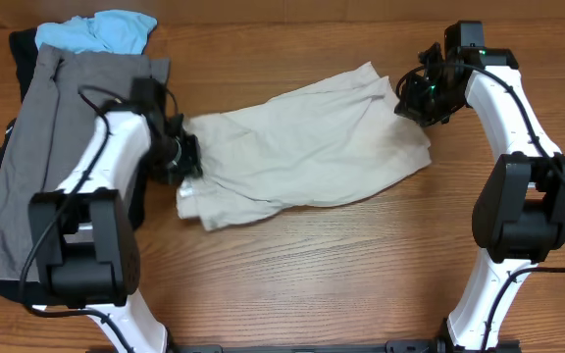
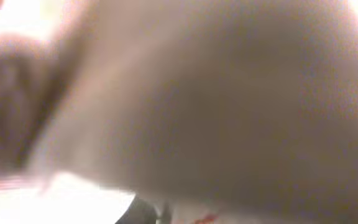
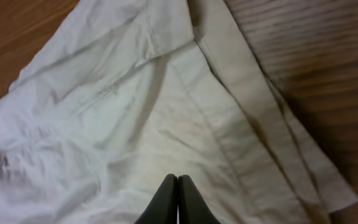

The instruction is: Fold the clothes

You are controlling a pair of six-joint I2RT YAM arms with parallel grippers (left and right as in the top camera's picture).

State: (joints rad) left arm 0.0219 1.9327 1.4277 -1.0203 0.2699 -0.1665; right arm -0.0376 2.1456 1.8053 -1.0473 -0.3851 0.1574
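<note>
The beige shorts (image 1: 312, 152) lie wrinkled and spread across the middle of the table. My left gripper (image 1: 182, 157) is at their left edge. The left wrist view is filled with blurred beige cloth (image 2: 216, 93) pressed close to the lens, and the gripper appears shut on that edge. My right gripper (image 1: 415, 98) hovers over the shorts' upper right corner. In the right wrist view its fingers (image 3: 178, 179) are closed together with nothing between them, above the shorts' seams and hem (image 3: 229, 124).
Grey shorts (image 1: 57, 137) lie over dark cloth at the left side of the table. A light-blue garment (image 1: 101, 29) lies at the back left. Bare wood table (image 1: 361, 284) shows in front of and right of the beige shorts.
</note>
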